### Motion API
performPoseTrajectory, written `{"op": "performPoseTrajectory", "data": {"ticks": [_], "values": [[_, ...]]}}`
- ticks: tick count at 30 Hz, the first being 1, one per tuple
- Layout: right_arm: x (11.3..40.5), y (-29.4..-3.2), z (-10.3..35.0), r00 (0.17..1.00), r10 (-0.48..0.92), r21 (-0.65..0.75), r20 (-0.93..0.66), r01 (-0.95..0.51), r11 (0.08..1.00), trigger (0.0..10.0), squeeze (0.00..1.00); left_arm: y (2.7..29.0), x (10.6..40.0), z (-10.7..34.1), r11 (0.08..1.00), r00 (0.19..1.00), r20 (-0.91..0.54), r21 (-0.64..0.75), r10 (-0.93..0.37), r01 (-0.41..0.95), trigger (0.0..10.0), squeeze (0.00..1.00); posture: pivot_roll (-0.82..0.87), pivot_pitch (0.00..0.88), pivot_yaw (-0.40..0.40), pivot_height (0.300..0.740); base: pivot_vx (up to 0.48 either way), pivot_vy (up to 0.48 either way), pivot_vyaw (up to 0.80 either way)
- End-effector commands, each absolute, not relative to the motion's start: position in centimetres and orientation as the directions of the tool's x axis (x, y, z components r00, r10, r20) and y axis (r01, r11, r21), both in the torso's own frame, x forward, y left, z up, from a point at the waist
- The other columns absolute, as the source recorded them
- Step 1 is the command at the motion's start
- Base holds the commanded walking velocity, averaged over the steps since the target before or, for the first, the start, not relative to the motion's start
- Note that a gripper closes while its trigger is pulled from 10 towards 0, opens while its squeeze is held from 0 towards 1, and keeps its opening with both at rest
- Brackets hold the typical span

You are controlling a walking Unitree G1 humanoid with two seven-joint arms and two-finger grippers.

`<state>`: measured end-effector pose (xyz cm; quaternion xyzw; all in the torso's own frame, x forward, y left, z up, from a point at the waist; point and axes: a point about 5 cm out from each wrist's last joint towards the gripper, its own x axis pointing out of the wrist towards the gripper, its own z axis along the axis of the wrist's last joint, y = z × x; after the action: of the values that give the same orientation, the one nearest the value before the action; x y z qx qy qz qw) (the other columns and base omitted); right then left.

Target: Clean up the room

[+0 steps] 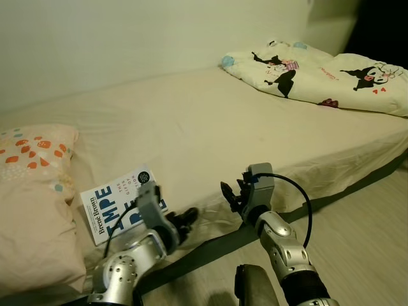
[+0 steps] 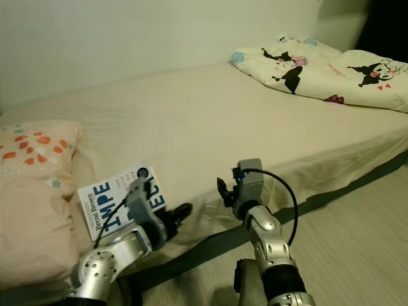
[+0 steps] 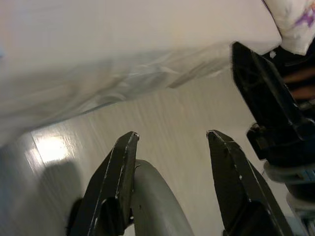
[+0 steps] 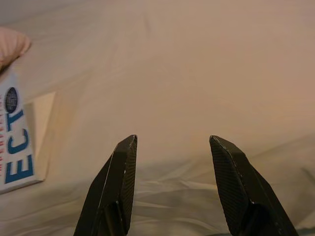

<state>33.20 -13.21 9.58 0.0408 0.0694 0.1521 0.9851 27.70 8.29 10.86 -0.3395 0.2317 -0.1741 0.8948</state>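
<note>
1. Down at 7 o'clock in the head views, near the bed's (image 1: 210,127) front edge, lies the book (image 1: 118,205), a white cover with big blue letters, flat on the sheet. Its far corner sits just beside the peach pillow (image 1: 32,191). I'd guess that's the thing to tidy first.

2. Left gripper (image 1: 186,220) hangs just past the book's near corner, over the mattress edge, pointing toward 3 o'clock. From its wrist camera the two black fingers (image 3: 115,182) are spread apart with nothing between them, and they look down at the wood floor (image 3: 162,123), not the book. So it needs to swing back toward 9 o'clock before closing.

3. Right gripper (image 1: 231,194) is at about 4 to 5 o'clock, just off the bed edge, fingers (image 4: 118,182) also parted and empty. Its camera sees the book's edge off to the side.

4. My take: come in low and slide one finger under the overhanging or loose corner, since a flat book on soft bedding gives little to pinch. Pressing down will just sink it into the mattress.

5. Farther out, at 1 o'clock, a cartoon-print quilt (image 1: 319,73) is bunched up against the wall (image 1: 127,38). That can wait.
</note>
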Motion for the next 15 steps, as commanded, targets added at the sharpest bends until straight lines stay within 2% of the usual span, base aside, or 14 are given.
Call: {"op": "performPoseTrajectory", "data": {"ticks": [1, 2, 5, 6, 7, 8, 12, 15], "values": [[33.1, -13.2, 9.4, 0.942, 0.309, 0.11, -0.133, -0.295, 0.949, 10.0, 0.0, 10.4, 28.5, 11.7, 0.808, 0.895, -0.247, -0.561, -0.372, 0.182, 10.0, 0.0, -0.05, 0.118, -0.02, 0.543, 0.0, 0.0, 0.0], [33.1, -13.2, 9.4, 0.942, 0.309, 0.11, -0.133, -0.295, 0.949, 10.0, 0.0, 10.4, 28.5, 11.7, 0.808, 0.895, -0.247, -0.561, -0.372, 0.182, 10.0, 0.0, -0.05, 0.118, -0.02, 0.543, 0.0, 0.0, 0.0], [33.0, -13.0, 9.6, 0.936, 0.329, 0.083, -0.123, -0.321, 0.943, 10.0, 0.0, 13.6, 29.5, 12.5, 0.914, 0.973, -0.143, -0.389, -0.182, 0.114, 10.0, 0.0, -0.05, 0.115, -0.023, 0.543, 0.0, 0.0, 0.0], [33.0, -13.0, 9.6, 0.936, 0.329, 0.083, -0.123, -0.321, 0.943, 10.0, 0.0, 13.6, 29.5, 12.5, 0.914, 0.973, -0.143, -0.389, -0.182, 0.114, 10.0, 0.0, -0.05, 0.115, -0.023, 0.543, 0.0, 0.0, 0.0], [32.8, -12.7, 9.7, 0.929, 0.351, 0.056, -0.115, -0.347, 0.936, 10.0, 0.0, 15.0, 29.6, 12.7, 0.96, 0.993, -0.076, -0.27, -0.09, 0.066, 10.0, 0.0, -0.05, 0.115, -0.023, 0.543, 0.0, 0.0, 0.0], [32.7, -12.4, 9.7, 0.923, 0.368, 0.046, -0.111, -0.365, 0.93, 10.0, 0.0, 15.4, 29.6, 12.6, 0.975, 0.997, -0.056, -0.219, -0.057, 0.044, 10.0, 0.0, -0.04, 0.113, -0.026, 0.543, 0.0, 0.0, 0.0], [32.2, -11.7, 9.6, 0.9, 0.421, 0.016, -0.107, -0.422, 0.906, 10.0, 0.0, 16.3, 29.3, 11.8, 0.993, 0.999, -0.05, -0.121, 0.012, -0.018, 10.0, 0.0, -0.04, 0.11, -0.027, 0.543, 0.0, 0.0, 0.0], [31.6, -11.0, 9.4, 0.874, 0.471, -0.021, -0.118, -0.476, 0.879, 10.0, 0.0, 16.4, 28.6, 11.5, 1.0, 1.0, -0.026, -0.026, -0.014, 0.013, 10.0, 0.0, -0.05, 0.108, -0.022, 0.543, 0.0, 0.0, 0.0]]}}
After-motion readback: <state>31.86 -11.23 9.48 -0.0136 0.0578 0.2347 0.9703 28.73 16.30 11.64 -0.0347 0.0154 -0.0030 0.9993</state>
